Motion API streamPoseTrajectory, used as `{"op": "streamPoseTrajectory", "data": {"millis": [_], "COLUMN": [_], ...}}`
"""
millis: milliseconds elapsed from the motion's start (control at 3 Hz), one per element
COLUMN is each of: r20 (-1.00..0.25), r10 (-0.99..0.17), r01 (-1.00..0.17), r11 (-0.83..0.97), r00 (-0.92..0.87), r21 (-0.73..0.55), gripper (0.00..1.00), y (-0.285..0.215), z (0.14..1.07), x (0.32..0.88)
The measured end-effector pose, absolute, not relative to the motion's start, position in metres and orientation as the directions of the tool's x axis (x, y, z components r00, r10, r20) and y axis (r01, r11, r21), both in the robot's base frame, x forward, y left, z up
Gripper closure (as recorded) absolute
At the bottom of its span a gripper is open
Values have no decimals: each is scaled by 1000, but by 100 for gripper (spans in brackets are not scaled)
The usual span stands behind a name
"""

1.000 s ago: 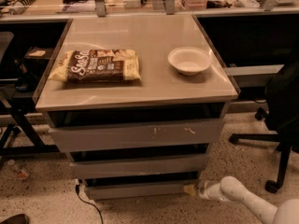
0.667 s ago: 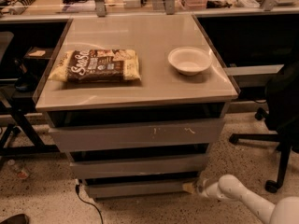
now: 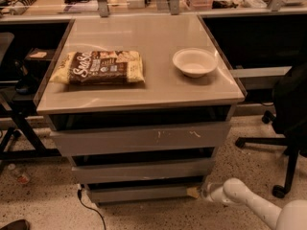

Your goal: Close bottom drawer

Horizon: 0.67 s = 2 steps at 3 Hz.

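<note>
Camera view: grey bottom drawer (image 3: 139,193); jaws at right

Single view | high in front, facing down onto tabletop (image 3: 144,87) | mid-range | end effector (image 3: 194,192) low near-right by bottom drawer (image 3: 139,194)

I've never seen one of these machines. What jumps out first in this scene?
The brown snack bag and the white bowl stand out, lying apart on the grey cabinet top, bag on the left, bowl on the right. Below them is a stack of grey drawers. Down near the floor a white arm reaches in from the lower right, its gripper at the right end of the bottom drawer.
</note>
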State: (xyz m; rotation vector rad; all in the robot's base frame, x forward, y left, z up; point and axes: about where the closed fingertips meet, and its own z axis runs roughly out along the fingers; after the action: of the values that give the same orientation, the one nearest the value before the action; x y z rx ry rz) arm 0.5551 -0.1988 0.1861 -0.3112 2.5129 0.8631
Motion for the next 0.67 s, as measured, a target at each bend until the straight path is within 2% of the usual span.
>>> {"op": "streamPoseTrajectory", "data": {"millis": [333, 667], "r20": [-457, -460], "r10": [-15, 127], "r01": [-254, -71], "r11": [847, 918], "r00": [-889, -879], "r21": [467, 390], "gripper": [100, 100], "y": [-269, -368], "z": [209, 269], "x": [523, 468]}}
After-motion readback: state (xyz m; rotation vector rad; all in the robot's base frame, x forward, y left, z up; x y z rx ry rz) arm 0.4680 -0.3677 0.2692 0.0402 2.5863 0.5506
